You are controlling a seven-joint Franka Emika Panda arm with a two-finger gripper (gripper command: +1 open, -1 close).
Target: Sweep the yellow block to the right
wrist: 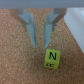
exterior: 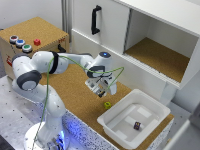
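yellow block (exterior: 107, 105): tiny bright cube sitting on the cork surface (exterior: 75, 92), just beside the rim of the white bin (exterior: 112, 121) and toward the exterior view's left of it. In the wrist view it has a dark "N" on top (wrist: 51, 58).

gripper (exterior: 101, 92): hanging well above the cork, roughly over the block but not touching it as far as I can see.

fingers (wrist: 31, 31): pinched close together with nothing between them. They're about to open, which makes sense for a grab, not a sweep.

why it's up there: looks to me like it's moving toward the block from above, about to open to grasp it.

arm pose: elbow bent, forearm stretched out over the cork, wrist pointing down.

dark block (exterior: 137, 125): lying inside the bin, not part of this.
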